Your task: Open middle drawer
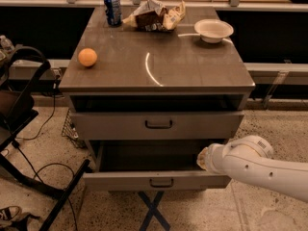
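Cabinet, seen from the front and above.

- Middle drawer (pixel 115 181): pulled well out toward the near side. Its low front stands clear of the cabinet body and a long stretch of plain grey interior is open to view, with nothing seen inside. Loop handle (pixel 161 182) at centre of the front, nothing on it.
- Drawer above it (pixel 110 125): front just proud of the cabinet, with a dark slot between it and the tabletop (pixel 192 66). Its handle is also free.
- Progress, judged from how things lie: the opening looks essentially done. What may be left is a little more travel, if the slides allow it, and getting the arm clear.
- Pincer (pixel 203 158): at the right end of the open middle drawer, just above and behind the front panel, at the tip of the white arm (pixel 262 167) that comes in from the near right. Only a pale stub shows there. It is closed; cannot tell whether it touches the drawer's side wall. It is not on the handle.
- On the tabletop: orange (pixel 87 57) at left, soda can (pixel 112 8) and crumpled snack bags (pixel 155 15) at the far edge, white bowl (pixel 213 30) far right.
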### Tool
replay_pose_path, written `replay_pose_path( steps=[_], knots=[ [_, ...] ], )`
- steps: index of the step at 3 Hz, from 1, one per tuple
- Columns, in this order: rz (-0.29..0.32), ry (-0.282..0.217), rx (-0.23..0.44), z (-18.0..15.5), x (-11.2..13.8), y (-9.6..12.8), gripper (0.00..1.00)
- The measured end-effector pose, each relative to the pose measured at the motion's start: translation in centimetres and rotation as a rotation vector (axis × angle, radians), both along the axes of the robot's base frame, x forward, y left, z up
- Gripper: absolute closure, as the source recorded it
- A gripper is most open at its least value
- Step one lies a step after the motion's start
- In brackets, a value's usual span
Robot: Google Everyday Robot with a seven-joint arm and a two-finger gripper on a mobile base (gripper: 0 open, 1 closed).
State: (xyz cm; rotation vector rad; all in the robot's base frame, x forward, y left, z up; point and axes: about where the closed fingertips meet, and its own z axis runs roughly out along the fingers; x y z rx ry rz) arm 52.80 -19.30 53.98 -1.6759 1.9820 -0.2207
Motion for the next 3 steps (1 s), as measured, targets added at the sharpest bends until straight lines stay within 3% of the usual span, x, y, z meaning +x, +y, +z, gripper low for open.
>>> replay_pose_path(
  steps=[2, 3],
  knots=[
    [-0.004, -0.079, -0.020, -2.8, 5.8, -1.9, 1.00],
    [0.004, -0.053, -0.055, -6.0, 6.6, -2.0, 1.00]
  ],
)
